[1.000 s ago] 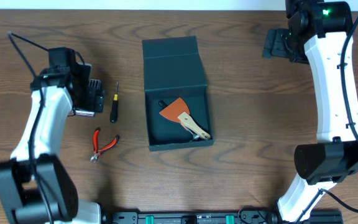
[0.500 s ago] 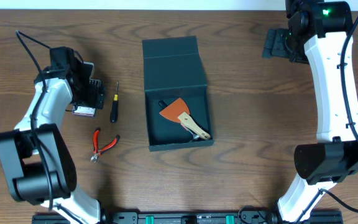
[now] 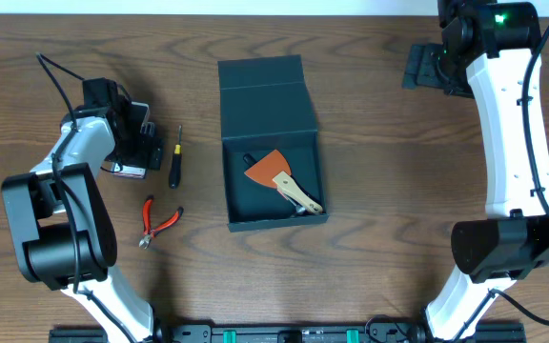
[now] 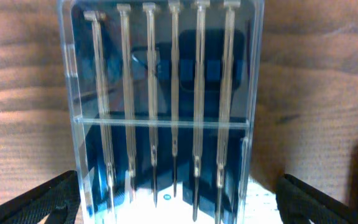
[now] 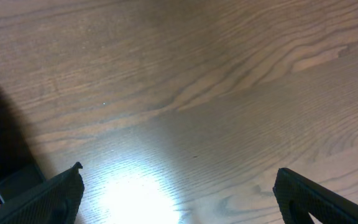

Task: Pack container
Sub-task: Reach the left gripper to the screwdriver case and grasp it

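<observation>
At table left: left claw (image 3: 133, 145), poised over the bit case (image 4: 163, 112). Change over the last second: the left arm has folded in, its elbow swinging up toward the wrist, while the claw has come down to the case. The case, screwdriver (image 3: 173, 162), pliers (image 3: 157, 219) and right arm have not moved. Reading: the arm looks to be settling for a pick of the case, probably the next item to go in, and nothing has been added to the load in this interval. Claw state: jaws wide, one fingertip at each lower corner of the wrist view, the clear case lying between them, nothing gripped. Whether the tips touch the table (image 5: 229, 93) cannot be told. Container (image 3: 267, 105): table centre, open, lid flap laid back on the far side, scraper (image 3: 279, 176) inside. It lies well apart from the left claw, on that claw's right, with the screwdriver and pliers between. Right claw (image 3: 432, 69): far right of the table, jaws wide, empty, over bare wood, well apart from the container. A dark edge at the left of its wrist view is probably the container's side.
</observation>
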